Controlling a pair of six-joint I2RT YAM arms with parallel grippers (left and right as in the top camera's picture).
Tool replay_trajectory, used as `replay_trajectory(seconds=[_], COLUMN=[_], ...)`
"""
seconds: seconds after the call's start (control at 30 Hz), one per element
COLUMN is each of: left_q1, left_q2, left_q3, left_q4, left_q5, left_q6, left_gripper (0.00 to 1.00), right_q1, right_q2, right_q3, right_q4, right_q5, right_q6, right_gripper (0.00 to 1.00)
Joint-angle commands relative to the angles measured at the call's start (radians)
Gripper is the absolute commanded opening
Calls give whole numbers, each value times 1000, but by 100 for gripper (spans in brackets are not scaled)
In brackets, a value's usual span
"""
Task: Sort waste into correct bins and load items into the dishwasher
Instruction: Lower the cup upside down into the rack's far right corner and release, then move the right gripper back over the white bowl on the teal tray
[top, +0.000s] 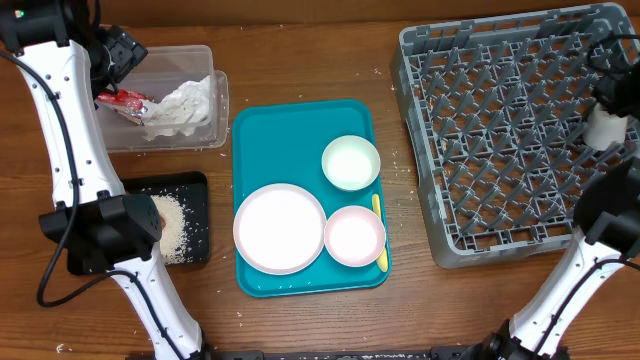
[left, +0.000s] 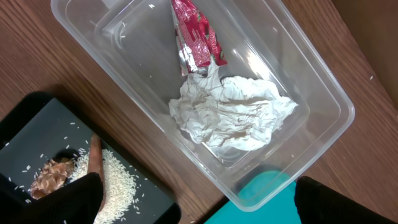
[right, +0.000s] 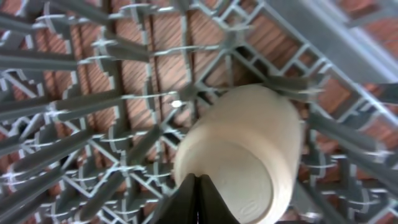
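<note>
The clear tub (top: 205, 55) holds the crumpled white napkin (top: 185, 105) and the red wrapper (top: 122, 100); both also show in the left wrist view, napkin (left: 233, 112) and wrapper (left: 196, 37). My left gripper (top: 125, 55) hovers above the tub, open and empty (left: 199, 185). The black tray (top: 195, 215) holds rice (left: 118, 177), a brown lump (left: 50, 174) and an orange-brown stick (left: 94, 155). My right gripper (top: 612, 95) is shut on the small white cup (top: 603, 128) over the grey dish rack (top: 420, 60), with its fingers (right: 199, 183) on the cup (right: 249, 137).
The teal serving tray (top: 300, 125) in the middle carries the round plate (top: 280, 228), the pale green bowl (top: 351, 162), the small pink dish (top: 354, 236) and the yellow spoon (top: 379, 232). A few rice grains lie loose on the wooden table.
</note>
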Motion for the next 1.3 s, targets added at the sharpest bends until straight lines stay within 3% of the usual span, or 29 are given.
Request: replay_trajectory(seconds=[0.0, 0.5, 0.7, 0.77, 0.8, 0.87, 0.97, 1.13, 1.27], left_q1=[-5, -5, -5, -5, -5, -5, -5, -5, -5], left_q2=[7, 7, 7, 7, 7, 7, 7, 7, 7], left_q3=[-4, -4, -4, -4, -4, -4, -4, -4, -4], left_q4=[1, 0, 1, 1, 1, 1, 1, 1, 1], left_q5=[4, 4, 4, 4, 4, 4, 4, 4, 4], left_q6=[-2, -2, -2, -3, -2, -2, -3, -3, -3], left_gripper=[100, 100, 100, 100, 100, 100, 100, 100, 100], right_q1=[-33, -43, 2, 44, 62, 111, 233, 488, 749], right_q2=[-24, -59, -97, -141, -153, -172, -177, -172, -172], right_q3=[1, 196, 373, 393, 393, 393, 388, 295, 82], right_q4=[-13, -186, -296, -296, -296, -296, -296, -293, -205], right_q5=[108, 237, -80, -417, -504, -637, -655, -504, -281], right_q6=[3, 79, 37, -91, -127, -178, -185, -209, -214], right_gripper=[4, 4, 4, 14, 24, 65, 98, 100, 100])
